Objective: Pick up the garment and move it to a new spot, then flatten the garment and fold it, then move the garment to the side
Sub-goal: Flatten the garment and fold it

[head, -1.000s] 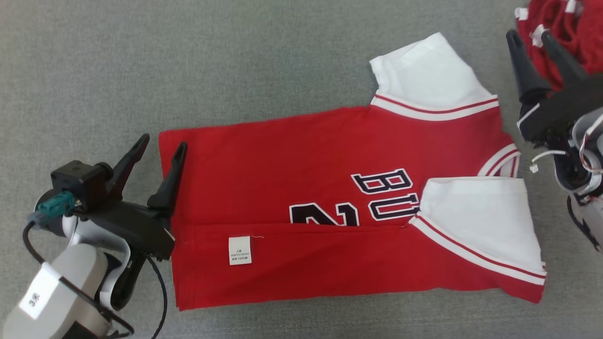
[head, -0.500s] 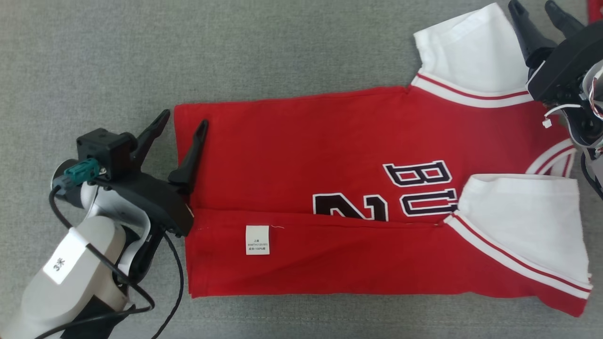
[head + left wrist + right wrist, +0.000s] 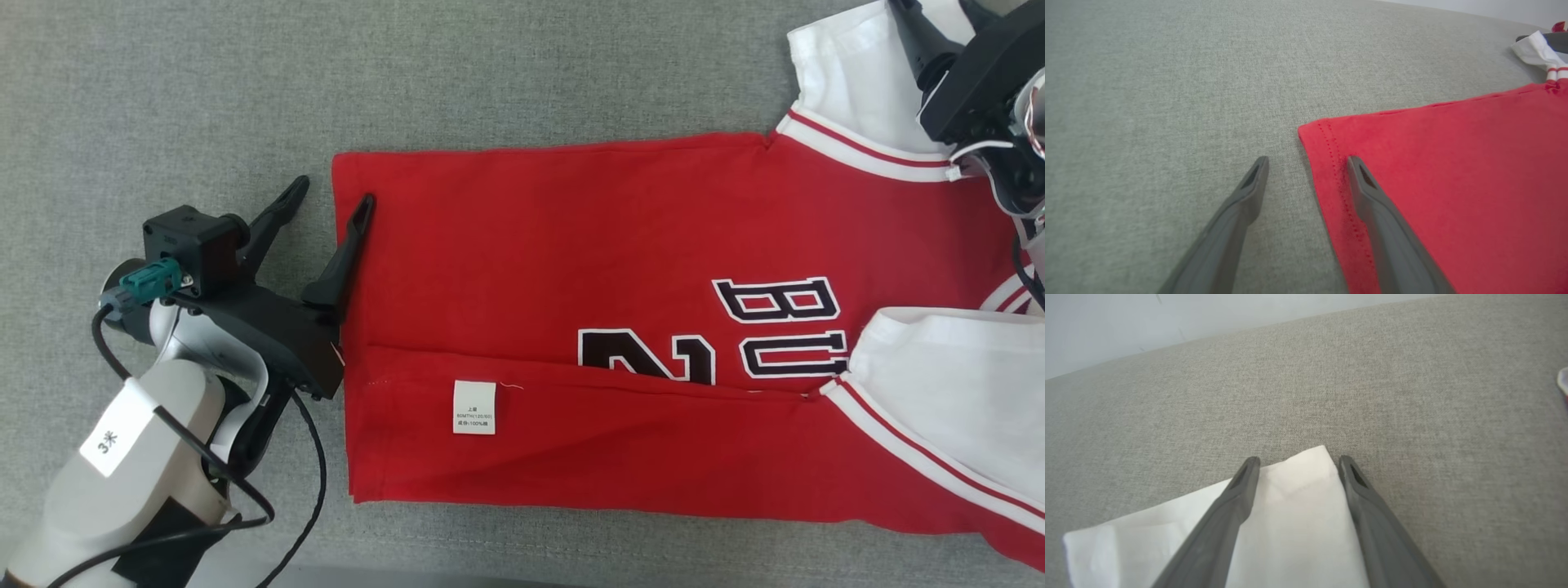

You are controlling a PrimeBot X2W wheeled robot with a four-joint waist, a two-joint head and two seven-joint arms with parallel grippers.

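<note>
The garment (image 3: 588, 269), a red jersey with white sleeves and dark lettering, lies flat on the grey cloth surface. Its near long edge is folded over, showing a white label (image 3: 474, 407). My left gripper (image 3: 335, 190) is open at the hem's far corner. One finger rests over the red hem (image 3: 1453, 171) and the other over bare cloth, as the left wrist view shows for this gripper (image 3: 1307, 161). My right gripper (image 3: 939, 6) is open above the far white sleeve (image 3: 849, 82). In the right wrist view that gripper (image 3: 1298, 459) straddles the sleeve's end (image 3: 1290, 522).
Grey cloth surface (image 3: 490, 73) stretches away left of and beyond the garment. A pale wall (image 3: 1167, 314) rises behind the surface's far edge. A small red and white bit of cloth (image 3: 1559, 26) shows beyond the far sleeve. My left arm's black cable (image 3: 310, 498) hangs near the hem.
The head camera has shifted, sliding the whole picture right. My right gripper has come from beside the far sleeve to over its end. My left gripper stays at the hem corner.
</note>
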